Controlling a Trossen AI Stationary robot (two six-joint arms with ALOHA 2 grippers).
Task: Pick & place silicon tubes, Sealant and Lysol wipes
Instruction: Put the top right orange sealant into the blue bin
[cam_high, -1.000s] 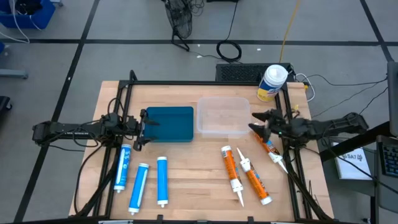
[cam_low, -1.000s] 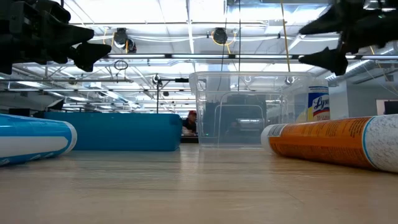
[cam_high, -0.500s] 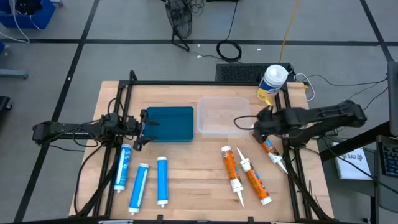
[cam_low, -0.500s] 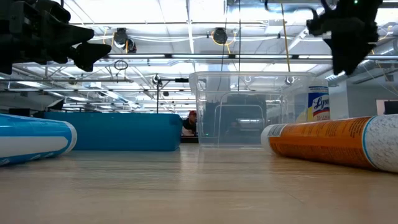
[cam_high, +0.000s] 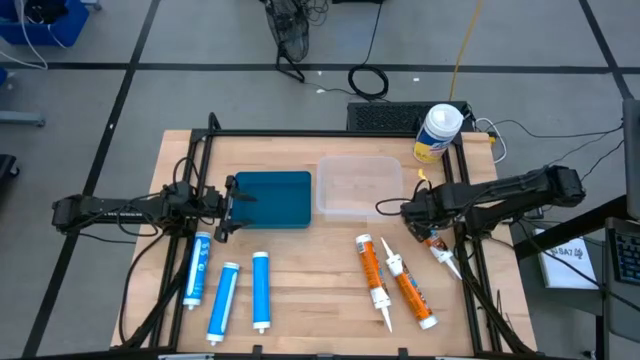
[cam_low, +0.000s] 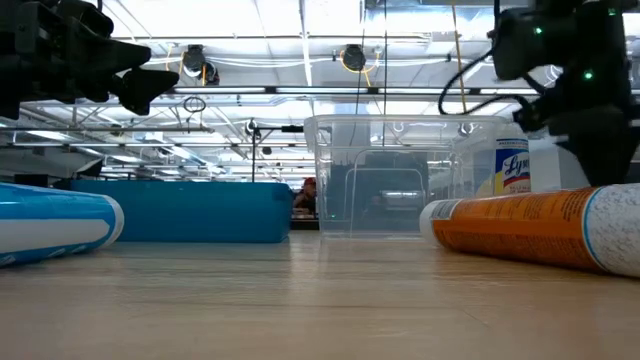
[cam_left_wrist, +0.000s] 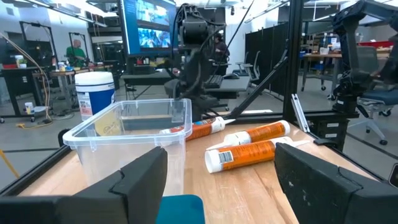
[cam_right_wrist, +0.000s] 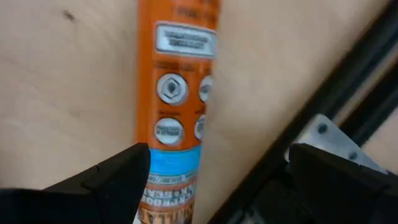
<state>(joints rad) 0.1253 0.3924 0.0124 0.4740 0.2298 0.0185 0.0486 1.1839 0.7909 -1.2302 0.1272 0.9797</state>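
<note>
Tabletop's right edge: right pincer spread wide over an orange tube; left pincer parted, empty.

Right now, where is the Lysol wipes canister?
In the high view the Lysol wipes canister stands upright at the table's far right corner, just beyond the clear plastic bin.

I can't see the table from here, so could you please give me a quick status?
Right gripper open, above orange tube by table's right rail. Left gripper empty over blue bin. Nothing blocking.
</note>
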